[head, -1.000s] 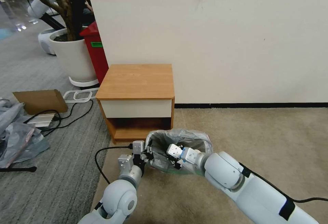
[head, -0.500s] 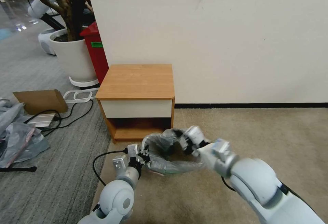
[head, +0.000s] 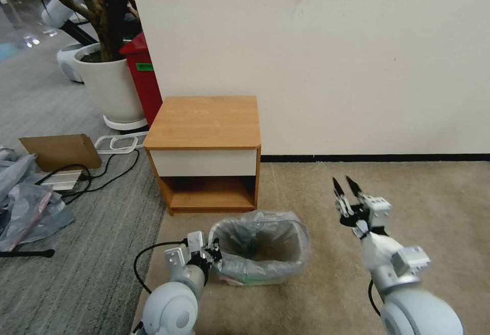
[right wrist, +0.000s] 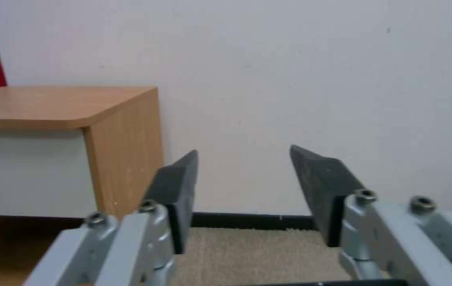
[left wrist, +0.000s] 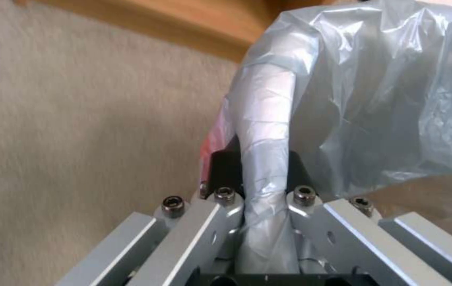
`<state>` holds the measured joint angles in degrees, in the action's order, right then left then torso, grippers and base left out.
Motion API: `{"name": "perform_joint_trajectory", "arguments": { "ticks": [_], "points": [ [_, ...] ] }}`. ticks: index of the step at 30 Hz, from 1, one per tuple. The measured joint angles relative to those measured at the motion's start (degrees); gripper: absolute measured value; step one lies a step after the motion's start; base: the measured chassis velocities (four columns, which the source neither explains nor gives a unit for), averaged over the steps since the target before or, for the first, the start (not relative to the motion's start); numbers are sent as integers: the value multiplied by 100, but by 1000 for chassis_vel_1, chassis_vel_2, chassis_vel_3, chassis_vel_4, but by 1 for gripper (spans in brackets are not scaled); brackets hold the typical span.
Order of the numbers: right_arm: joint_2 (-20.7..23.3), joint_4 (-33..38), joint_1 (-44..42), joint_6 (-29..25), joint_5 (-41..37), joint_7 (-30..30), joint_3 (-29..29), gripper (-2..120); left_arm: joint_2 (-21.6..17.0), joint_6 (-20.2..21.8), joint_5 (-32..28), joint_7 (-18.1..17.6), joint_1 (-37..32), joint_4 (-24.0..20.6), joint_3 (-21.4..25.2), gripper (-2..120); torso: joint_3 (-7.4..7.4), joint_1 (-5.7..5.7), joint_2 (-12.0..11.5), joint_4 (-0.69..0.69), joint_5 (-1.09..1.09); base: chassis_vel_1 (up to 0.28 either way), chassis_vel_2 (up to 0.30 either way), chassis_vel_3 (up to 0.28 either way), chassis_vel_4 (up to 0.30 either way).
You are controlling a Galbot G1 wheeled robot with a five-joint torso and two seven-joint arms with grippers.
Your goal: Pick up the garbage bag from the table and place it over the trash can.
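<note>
The garbage bag, crinkly grey plastic, is draped over the trash can on the carpet in front of the table. The can's greenish lower front shows under the plastic, with a bit of pink rim beside it. My left gripper is at the can's left side, shut on a fold of the garbage bag. In the left wrist view that fold runs between the left gripper fingers. My right gripper is raised to the right of the can, open and empty. The right gripper faces the wall beside the table.
A white plant pot and a tall red bin stand behind the table on the left. Cardboard, a plastic heap and a black cable lie on the grey carpet. Beige carpet extends to the right.
My right gripper has let go of the bag's far rim, moved right and up, and stands open. The bag has settled over the can. The left gripper still holds its fold.
</note>
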<state>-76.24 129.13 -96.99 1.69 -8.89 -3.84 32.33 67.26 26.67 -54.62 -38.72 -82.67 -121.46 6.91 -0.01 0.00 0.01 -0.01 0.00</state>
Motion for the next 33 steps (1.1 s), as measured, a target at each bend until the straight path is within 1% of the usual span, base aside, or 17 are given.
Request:
{"name": "perform_joint_trajectory", "arguments": {
  "ticks": [2,3,6,7,12,17,19,20,21,23,24,25,28,29,30,32,33],
  "points": [
    [11,-21,-36,-66,3,-137,-41,60,-1,23,-42,-88,-55,-43,-63,4,0,0,0,1,0,0,0,0,0],
    [11,-21,-36,-66,3,-137,-41,60,-1,23,-42,-88,-55,-43,-63,4,0,0,0,1,0,0,0,0,0],
    [-12,-35,-11,-84,5,-190,-69,73,0,84,-22,-152,-128,-34,-123,4,0,0,-1,1,1,0,0,0,0],
    [-12,-35,-11,-84,5,-190,-69,73,0,84,-22,-152,-128,-34,-123,4,0,0,-1,1,1,0,0,0,0],
    [-12,-106,86,-59,6,-207,-55,96,37,94,51,-155,-127,35,-197,4,0,0,0,1,2,0,0,0,0],
    [47,-131,120,-16,-3,-205,-12,100,41,158,64,-130,-94,74,-214,4,0,-1,0,2,3,0,0,0,0],
    [67,-158,152,12,-18,-200,6,100,31,216,67,-110,-76,86,-221,11,0,0,0,2,2,0,0,0,0],
    [67,-158,152,12,-18,-200,6,100,31,216,67,-110,-76,86,-221,11,0,0,0,2,2,0,0,0,0],
    [73,-174,173,28,-39,-195,14,100,16,241,69,-105,-62,92,-227,18,0,0,0,2,2,0,0,0,0],
    [87,-195,204,58,-85,-187,17,100,-17,265,71,-102,-43,91,-235,26,0,0,0,1,1,0,0,0,0],
    [87,-195,204,58,-85,-187,17,100,-17,265,71,-102,-43,91,-235,26,0,0,0,1,1,0,0,0,0],
    [92,-200,211,65,-94,-186,17,100,-26,269,72,-102,-42,87,-238,29,0,0,0,1,1,0,0,0,0],
    [141,-224,273,102,-168,-181,17,100,-81,293,126,-105,-70,21,-272,45,1,0,-1,0,-1,0,0,0,0],
    [141,-224,273,102,-168,-181,17,100,-81,293,126,-105,-70,21,-272,45,1,0,-1,0,-1,0,0,0,0],
    [151,-228,291,117,-191,-180,17,100,-97,307,149,-109,-93,-16,-289,51,1,0,0,0,-2,0,0,0,0],
    [156,-231,304,139,-209,-178,18,100,-116,309,203,-116,-137,-102,-297,58,2,0,-1,0,-2,0,0,0,0],
    [156,-231,304,139,-209,-178,18,100,-116,309,203,-116,-137,-102,-297,58,2,0,-1,0,-2,0,0,0,0]
  ]
}}
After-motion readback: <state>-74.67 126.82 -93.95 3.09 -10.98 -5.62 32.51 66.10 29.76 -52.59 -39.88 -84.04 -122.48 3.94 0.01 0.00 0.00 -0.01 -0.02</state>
